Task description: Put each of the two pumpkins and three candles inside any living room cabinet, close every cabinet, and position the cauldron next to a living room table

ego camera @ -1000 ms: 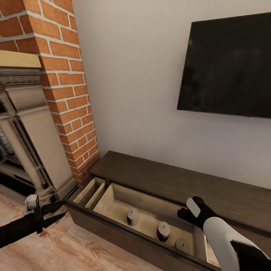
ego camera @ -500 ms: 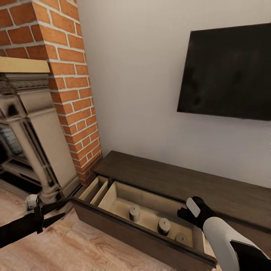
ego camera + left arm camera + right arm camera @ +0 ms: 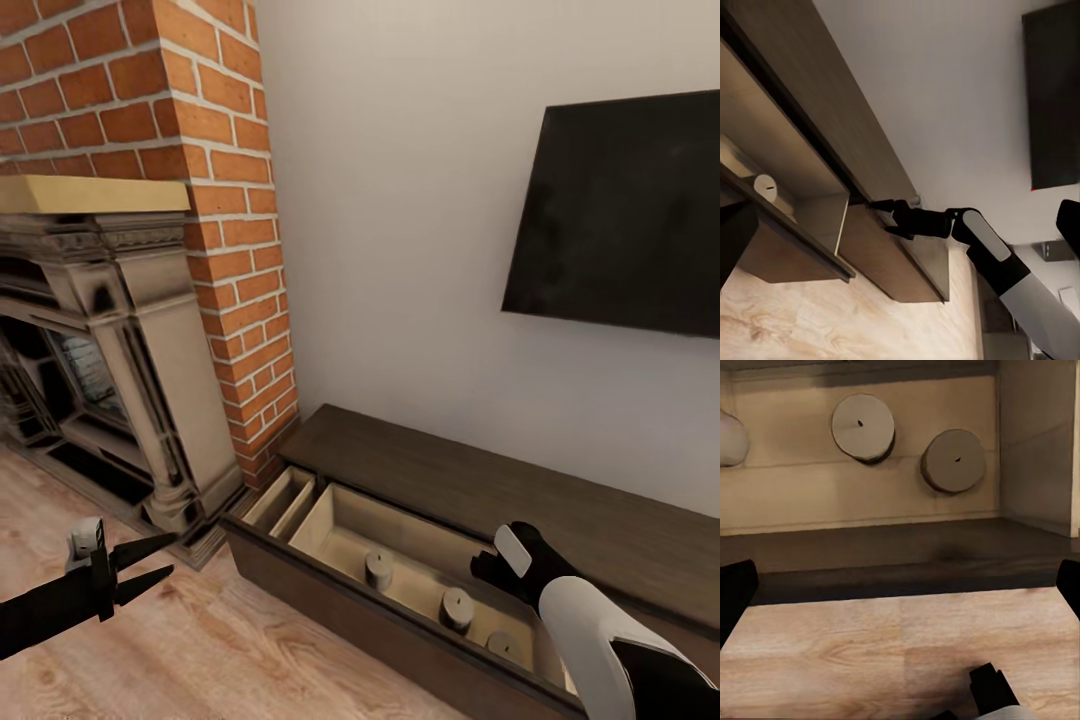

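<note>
Nearest, the black left gripper [image 3: 150, 565] hung over the light wood plank floor [image 3: 200, 650], its two pointed jaws apart with nothing between them. On the other side the right gripper [image 3: 492, 567], on a white and black arm, hovered over the right end of the pulled-out drawer; whether its jaws were apart or together I could not tell. Inside that pale wooden drawer [image 3: 345, 515] of the long low dark brown cabinet [image 3: 450, 480] stood three short beige-grey candles in a row: one [image 3: 378, 570] toward the left, one [image 3: 456, 608] in the middle, one [image 3: 503, 645] at the right, well apart from each other. Beyond the cabinet's left end rose the ornate stone fireplace [image 3: 150, 370] and red brick chimney [image 3: 230, 200]; a flat black TV [image 3: 620, 210] hung on the white wall behind
</note>
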### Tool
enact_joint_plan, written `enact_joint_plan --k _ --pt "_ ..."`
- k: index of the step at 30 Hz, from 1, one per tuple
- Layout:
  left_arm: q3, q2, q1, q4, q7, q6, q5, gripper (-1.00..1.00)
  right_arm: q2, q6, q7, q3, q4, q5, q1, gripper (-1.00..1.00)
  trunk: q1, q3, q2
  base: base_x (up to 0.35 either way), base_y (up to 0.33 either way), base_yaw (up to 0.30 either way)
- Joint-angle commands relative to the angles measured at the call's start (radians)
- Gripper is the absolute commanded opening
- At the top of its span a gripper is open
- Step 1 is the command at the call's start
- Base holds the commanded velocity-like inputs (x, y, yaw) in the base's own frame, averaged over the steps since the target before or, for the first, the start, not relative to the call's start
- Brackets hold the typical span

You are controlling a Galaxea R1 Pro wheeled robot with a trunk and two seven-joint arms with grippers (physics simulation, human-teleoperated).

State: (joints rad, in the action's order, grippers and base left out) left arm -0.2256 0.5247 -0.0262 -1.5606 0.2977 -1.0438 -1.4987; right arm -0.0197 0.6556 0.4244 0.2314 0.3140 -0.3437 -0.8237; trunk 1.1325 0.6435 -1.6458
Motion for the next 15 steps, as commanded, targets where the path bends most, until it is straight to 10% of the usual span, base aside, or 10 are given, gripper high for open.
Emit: enact_joint_plan --k 1,15 --pt "0.0 0.0 -0.001 0.001 0.009 -0.003 0.01 1.0 0.0 0.002 0.008 0.001 0.002 -0.011 0.0 1.0 -0.004 -0.003 0.007 -0.002 0.0 0.21" --pt "-0.001 0.001 -0.001 0.001 0.009 -0.003 0.01 1.0 0.0 0.001 0.006 0.002 0.002 -0.012 0.0 1.0 -0.058 -0.059 0.105 -0.174 0.115 0.005"
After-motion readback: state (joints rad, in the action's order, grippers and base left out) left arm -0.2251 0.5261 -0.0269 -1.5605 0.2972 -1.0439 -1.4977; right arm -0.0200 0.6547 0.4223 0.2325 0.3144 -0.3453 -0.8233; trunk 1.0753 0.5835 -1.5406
